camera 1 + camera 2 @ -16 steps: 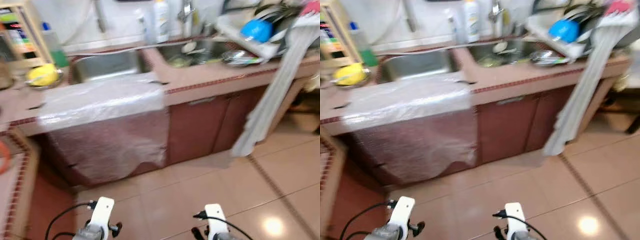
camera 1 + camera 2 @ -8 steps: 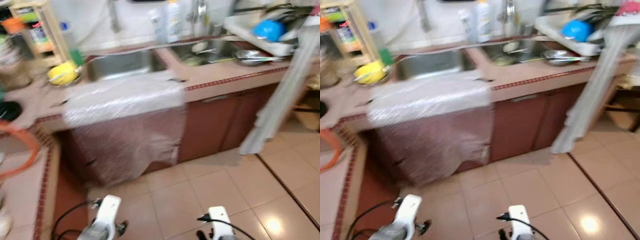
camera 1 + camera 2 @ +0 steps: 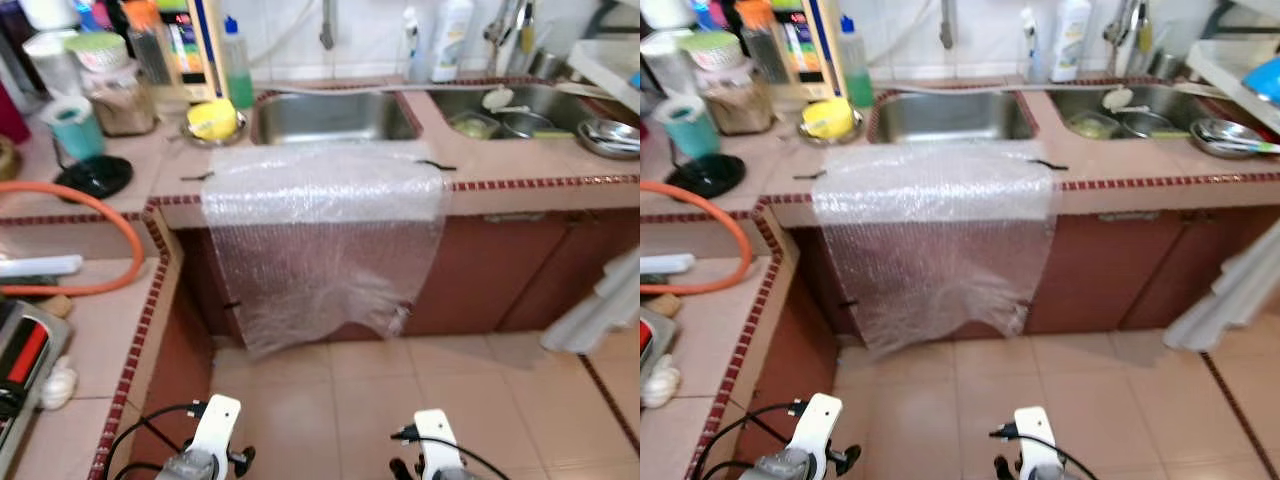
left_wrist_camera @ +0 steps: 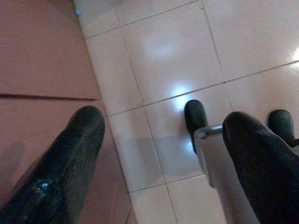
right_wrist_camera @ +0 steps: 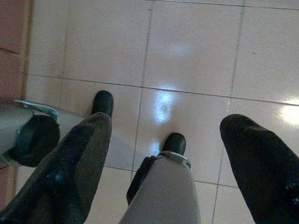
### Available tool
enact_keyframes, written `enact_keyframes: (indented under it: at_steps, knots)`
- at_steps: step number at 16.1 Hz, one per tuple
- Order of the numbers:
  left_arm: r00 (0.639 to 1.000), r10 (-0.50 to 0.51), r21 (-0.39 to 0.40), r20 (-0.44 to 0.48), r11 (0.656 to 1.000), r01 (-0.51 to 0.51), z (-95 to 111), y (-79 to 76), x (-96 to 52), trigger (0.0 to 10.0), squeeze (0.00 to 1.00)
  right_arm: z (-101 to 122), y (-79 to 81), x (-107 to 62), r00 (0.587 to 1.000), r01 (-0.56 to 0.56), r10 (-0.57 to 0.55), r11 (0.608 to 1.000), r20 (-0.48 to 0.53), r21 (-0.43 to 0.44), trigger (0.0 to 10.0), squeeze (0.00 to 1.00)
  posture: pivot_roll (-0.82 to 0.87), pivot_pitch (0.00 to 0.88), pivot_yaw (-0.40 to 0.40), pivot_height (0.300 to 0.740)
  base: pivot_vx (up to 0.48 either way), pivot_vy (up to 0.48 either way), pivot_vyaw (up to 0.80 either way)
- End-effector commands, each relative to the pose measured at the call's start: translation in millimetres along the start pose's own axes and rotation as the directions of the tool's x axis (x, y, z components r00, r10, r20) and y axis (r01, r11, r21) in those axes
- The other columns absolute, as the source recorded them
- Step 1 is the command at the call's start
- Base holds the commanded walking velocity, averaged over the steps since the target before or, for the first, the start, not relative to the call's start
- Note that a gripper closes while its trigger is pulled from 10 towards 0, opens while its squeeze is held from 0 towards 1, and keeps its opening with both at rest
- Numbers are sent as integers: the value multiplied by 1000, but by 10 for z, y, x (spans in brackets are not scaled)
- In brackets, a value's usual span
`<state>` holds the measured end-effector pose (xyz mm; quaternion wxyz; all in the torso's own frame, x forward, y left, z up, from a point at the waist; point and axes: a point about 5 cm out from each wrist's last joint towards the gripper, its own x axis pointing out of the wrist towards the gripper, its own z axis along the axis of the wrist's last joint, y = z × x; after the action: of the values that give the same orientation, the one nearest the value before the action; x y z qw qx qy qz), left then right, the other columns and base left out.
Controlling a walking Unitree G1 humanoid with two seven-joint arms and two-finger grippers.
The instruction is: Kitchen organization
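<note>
A tiled kitchen counter runs across the far side, with a steel sink basin in its middle. A sheet of bubble wrap lies on the counter edge and hangs down over the cabinet front. A second basin to the right holds dishes. A yellow object sits in a small bowl beside a green soap bottle. Both arms hang low over the floor tiles. My left gripper is open with nothing in it. My right gripper is open too, holding nothing.
A side counter juts out at my left, carrying an orange hose and an appliance. A pale cloth hangs at the right. Tiled floor lies ahead.
The camera has swung to the left: the sinks and bubble wrap now sit centred and the side counter has come into view. Both arms still hang as before.
</note>
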<state>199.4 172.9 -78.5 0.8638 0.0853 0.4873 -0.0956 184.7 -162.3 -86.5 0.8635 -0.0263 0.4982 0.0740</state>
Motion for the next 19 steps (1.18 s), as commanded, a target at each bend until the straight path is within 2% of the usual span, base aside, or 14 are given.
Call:
enact_keyframes:
  at_steps: [1,7,10,13,15,16,17,19]
  knots:
    - [1000,-5,3,-2,1000,5,-13,-7,-1,10000,0,-16,-28,-6,1000,7,-7,1000,-6,-7,10000,0,-13,0,58,740,0,0,531]
    - [1000,3,4,2,1000,-3,-21,5,-3,10000,0,-44,-29,-8,1000,12,-11,1000,-13,19,10000,0,-18,0,68,740,0,0,0]
    - [998,28,13,53,1000,-29,101,69,-6,10000,0,-19,-59,-11,999,40,-41,998,16,37,10000,0,-21,0,70,740,0,0,0]
    - [983,-16,-17,185,1000,19,410,61,-11,10000,0,204,-182,-28,989,49,-69,988,134,147,10000,0,-23,0,79,740,0,0,0]
    - [944,-78,-16,320,996,88,662,-3,-42,10000,0,371,-264,-57,967,50,-92,983,236,179,10000,0,-28,0,84,740,0,0,0]
    - [893,-111,5,436,993,121,813,-30,-99,10000,0,537,-349,-105,933,80,-132,983,334,165,10000,0,-26,0,87,740,0,0,0]
    - [810,-133,38,571,990,136,984,-43,-216,10000,0,771,-445,-213,859,153,-182,983,478,101,10000,0,-32,0,89,740,0,0,0]
    - [779,-116,18,616,991,133,1051,-5,-279,10000,0,896,-472,-295,812,141,-193,981,551,137,10000,0,-38,0,92,740,0,0,0]
